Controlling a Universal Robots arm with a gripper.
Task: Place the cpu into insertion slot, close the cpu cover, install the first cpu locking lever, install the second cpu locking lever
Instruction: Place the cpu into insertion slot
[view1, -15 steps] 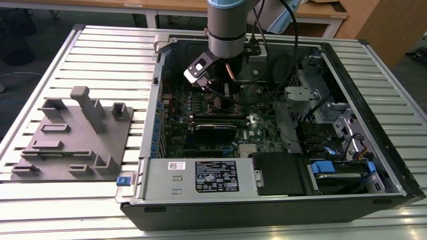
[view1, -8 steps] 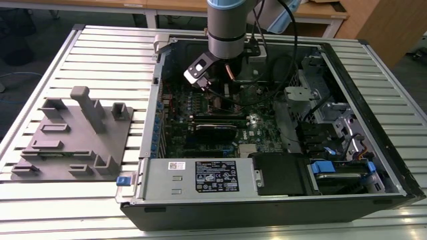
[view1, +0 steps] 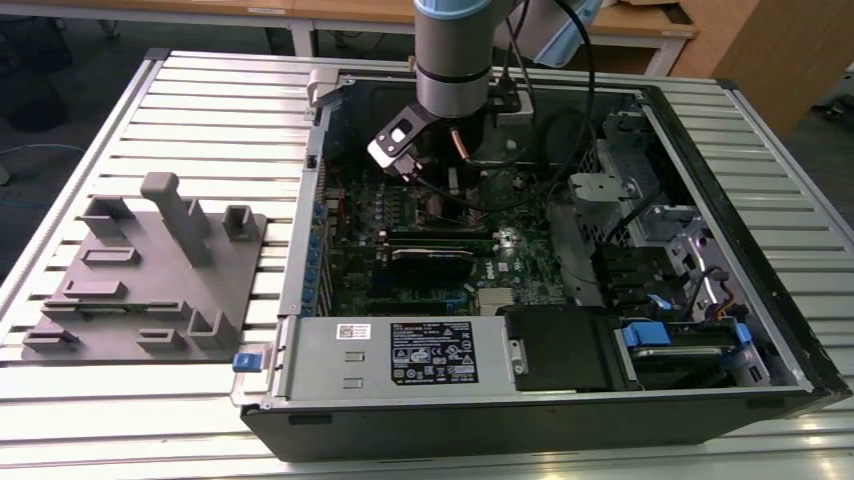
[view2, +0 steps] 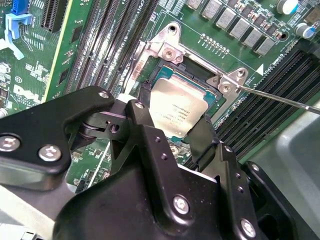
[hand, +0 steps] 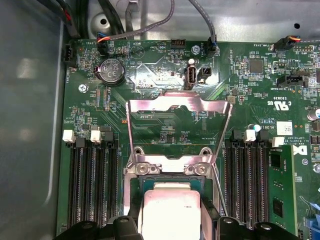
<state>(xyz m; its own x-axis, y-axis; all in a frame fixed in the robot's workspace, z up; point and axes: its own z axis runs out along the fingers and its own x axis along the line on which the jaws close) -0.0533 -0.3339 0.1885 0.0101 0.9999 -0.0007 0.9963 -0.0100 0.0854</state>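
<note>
Currently the chip (view2: 177, 110) is pinched between the jaws of the gripper (view2: 172, 120), which are closed against two opposite edges. The socket (view2: 195, 75) lies directly beneath the jaws; whether the chip is fully seated cannot be told. Beyond the jaws the cover (hand: 180, 104) stands swung open. A thin lever rod (view2: 280, 97) juts out beside them over the green board (hand: 165, 75).
</note>
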